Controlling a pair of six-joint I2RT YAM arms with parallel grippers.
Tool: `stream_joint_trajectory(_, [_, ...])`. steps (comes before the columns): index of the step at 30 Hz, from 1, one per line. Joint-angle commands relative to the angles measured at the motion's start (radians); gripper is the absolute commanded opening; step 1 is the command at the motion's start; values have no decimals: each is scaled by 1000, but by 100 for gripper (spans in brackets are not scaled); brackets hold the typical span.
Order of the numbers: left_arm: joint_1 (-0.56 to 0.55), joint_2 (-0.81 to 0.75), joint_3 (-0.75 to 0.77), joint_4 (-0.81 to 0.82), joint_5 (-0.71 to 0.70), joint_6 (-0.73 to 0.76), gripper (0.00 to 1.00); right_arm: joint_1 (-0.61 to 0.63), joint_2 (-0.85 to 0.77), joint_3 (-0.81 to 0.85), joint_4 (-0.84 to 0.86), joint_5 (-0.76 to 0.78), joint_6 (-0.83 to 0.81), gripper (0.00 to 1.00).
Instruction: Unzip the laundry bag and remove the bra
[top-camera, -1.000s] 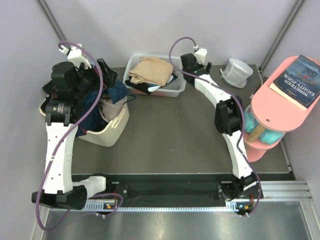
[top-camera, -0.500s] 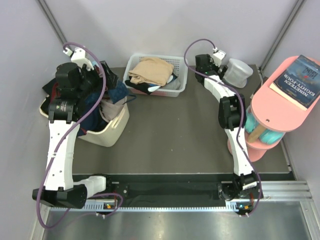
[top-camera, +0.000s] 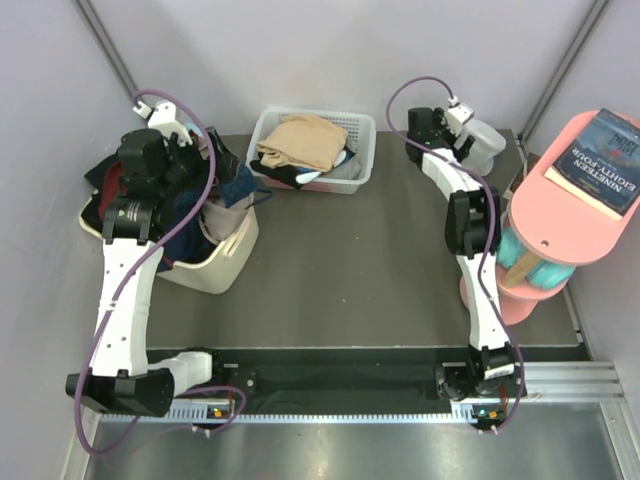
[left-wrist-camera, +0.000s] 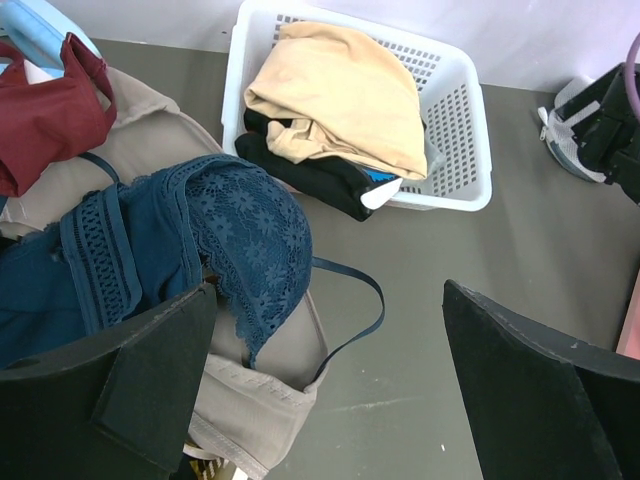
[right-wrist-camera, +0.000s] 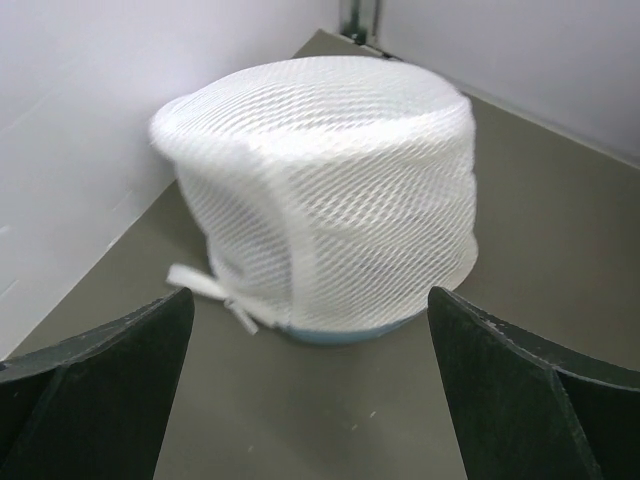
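The laundry bag (top-camera: 484, 146) is a round white mesh pouch standing at the table's back right corner. In the right wrist view the laundry bag (right-wrist-camera: 330, 190) fills the middle, closed, with a white pull tab (right-wrist-camera: 195, 283) at its lower left and a blue-grey rim at the bottom. My right gripper (top-camera: 460, 138) (right-wrist-camera: 310, 300) is open and empty, just in front of the bag, its jaws spread less wide than the bag. The grey bra is hidden; nothing shows through the mesh. My left gripper (top-camera: 215, 152) (left-wrist-camera: 328, 290) is open and empty above the cream tub.
A cream tub (top-camera: 228, 262) at the left holds a blue lace bra (left-wrist-camera: 240, 225), a dark red cloth (left-wrist-camera: 50, 110) and a grey-beige garment (left-wrist-camera: 250, 395). A white slotted basket (top-camera: 362, 126) with a tan folded garment (top-camera: 300, 140) stands at the back. A pink shelf (top-camera: 560, 200) with a book stands right.
My right arm has swung right, from the white basket to the laundry bag in the back right corner. My left arm has shifted only slightly over the tub.
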Motion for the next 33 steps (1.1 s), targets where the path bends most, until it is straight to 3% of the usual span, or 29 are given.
stream_joint_trajectory(1, [-2,1,-1,54,12,-20,99,-111,-23,16,-47,8,62,99])
stream_joint_trajectory(11, [-1,-5,-4,72,-2,-51,99,-180,34,118,-79,-173,34,97])
stream_joint_trajectory(20, [-1,-9,-4,73,-11,-60,99,-235,57,157,-105,-331,40,89])
stream_joint_trajectory(22, [-1,-12,-3,70,-16,-58,99,-240,59,157,-113,-356,40,76])
stream_joint_trajectory(23, [-1,-12,-3,69,-17,-57,99,-241,59,157,-119,-361,45,67])
stream_joint_trajectory(24, [-1,-14,-1,69,-20,-57,99,-241,59,154,-122,-371,53,50])
stream_joint_trajectory(26, [-1,-18,2,63,-23,-54,99,-244,56,149,-128,-384,56,38])
stream_joint_trajectory(27, [-1,-20,4,61,-30,-52,99,-244,54,147,-124,-390,56,24])
stream_joint_trajectory(30, [-1,-28,7,54,-39,-46,99,-244,37,122,-112,-413,62,1])
stream_joint_trajectory(33, [-1,-31,19,41,-46,-45,99,-238,-33,16,-57,-443,74,0])
